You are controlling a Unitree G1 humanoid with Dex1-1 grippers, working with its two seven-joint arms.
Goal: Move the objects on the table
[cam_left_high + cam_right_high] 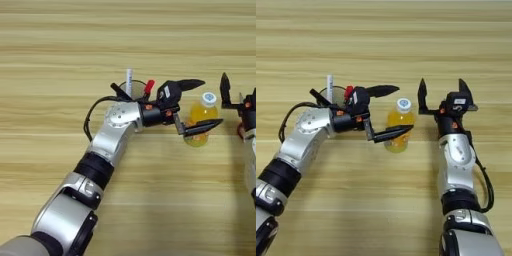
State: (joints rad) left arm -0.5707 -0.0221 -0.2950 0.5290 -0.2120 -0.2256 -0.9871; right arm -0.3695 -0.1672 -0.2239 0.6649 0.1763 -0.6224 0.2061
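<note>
The small clear plastic bottle point(398, 127) of orange drink, round with a white cap, stands upright mid-table point(384, 45). The left gripper point(390, 111) reaches in from 9 o'clock, its 2 black tapered fingers spread wide; the nearer one crosses the bottle's front. At 3 o'clock the right gripper point(442, 90) points up, fingers wide, empty. A clear cup point(331, 97) of pens sits behind the left wrist.

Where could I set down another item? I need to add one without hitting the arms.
Bare wood runs across the far side of the table, beyond the clear cup. The near strip between the two arms is free too. The middle is crowded: the open left pincer brackets the orange bottle, and the open right pincer stands just right of it.
</note>
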